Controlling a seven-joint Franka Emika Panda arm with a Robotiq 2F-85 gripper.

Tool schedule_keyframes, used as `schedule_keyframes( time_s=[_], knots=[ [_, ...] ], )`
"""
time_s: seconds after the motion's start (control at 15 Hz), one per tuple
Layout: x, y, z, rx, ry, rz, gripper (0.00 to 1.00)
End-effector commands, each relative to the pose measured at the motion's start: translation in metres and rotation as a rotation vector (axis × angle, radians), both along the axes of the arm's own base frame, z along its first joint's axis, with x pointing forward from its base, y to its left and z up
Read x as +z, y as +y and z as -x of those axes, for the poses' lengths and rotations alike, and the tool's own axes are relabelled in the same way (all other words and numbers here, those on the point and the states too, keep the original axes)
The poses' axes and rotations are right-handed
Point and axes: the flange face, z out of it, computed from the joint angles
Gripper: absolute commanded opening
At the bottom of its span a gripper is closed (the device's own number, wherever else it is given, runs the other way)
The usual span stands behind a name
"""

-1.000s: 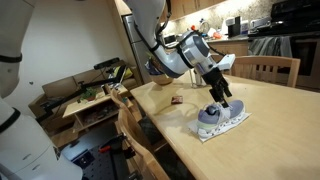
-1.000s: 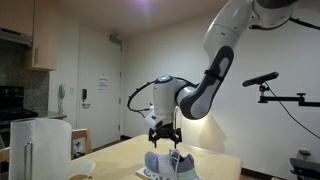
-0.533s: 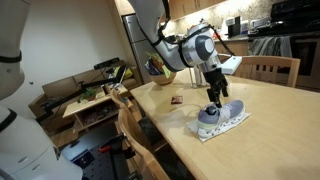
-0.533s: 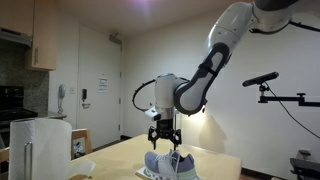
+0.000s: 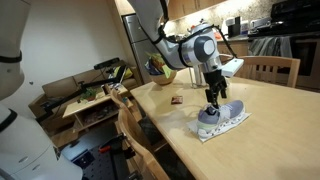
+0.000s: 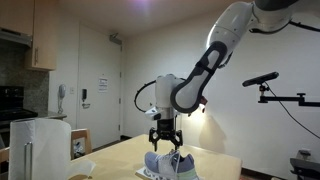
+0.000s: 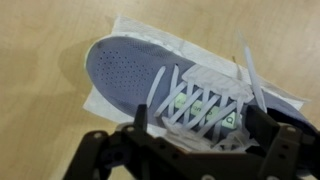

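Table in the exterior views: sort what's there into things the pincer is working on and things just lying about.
Being worked on: grey-blue sneaker, white sheet under it, open pincer just above it.
Lying about: small dark object on the wooden table, wooden chair behind it.

Gripper (image 6: pixel 164 145), jaws spread, just above shoe (image 6: pixel 166 163)
Shoe lies on wooden table (image 6: pixel 118 156); door (image 6: pixel 100 95) stands well behind shoe.

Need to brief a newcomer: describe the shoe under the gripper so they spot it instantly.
On the light wooden table, look beneath the robot's open black gripper. There a grey-blue mesh sneaker with white laces lies on a white sheet, the only shoe there.
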Motion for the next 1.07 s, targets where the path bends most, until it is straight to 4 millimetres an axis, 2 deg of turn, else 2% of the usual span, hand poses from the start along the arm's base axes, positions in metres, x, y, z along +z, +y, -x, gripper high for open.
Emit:
schedule_keyframes(
  time_s=[0.0, 0.13, 0.27, 0.6, 0.87, 0.93, 1.0],
  knots=[
    [0.007, 0.002, 0.005, -0.012, 0.04, 0.026, 1.0],
    [0.006, 0.002, 0.006, -0.017, 0.048, 0.042, 1.0],
    [0.006, 0.003, 0.006, -0.022, 0.046, 0.053, 0.72],
    [0.006, 0.004, 0.005, -0.049, 0.031, 0.08, 0.34],
    [0.013, 0.012, 0.006, -0.069, 0.005, 0.117, 0.05],
    [0.016, 0.015, 0.006, -0.074, -0.008, 0.13, 0.0],
    [0.018, 0.019, 0.007, -0.076, -0.022, 0.146, 0.0]
  ],
)
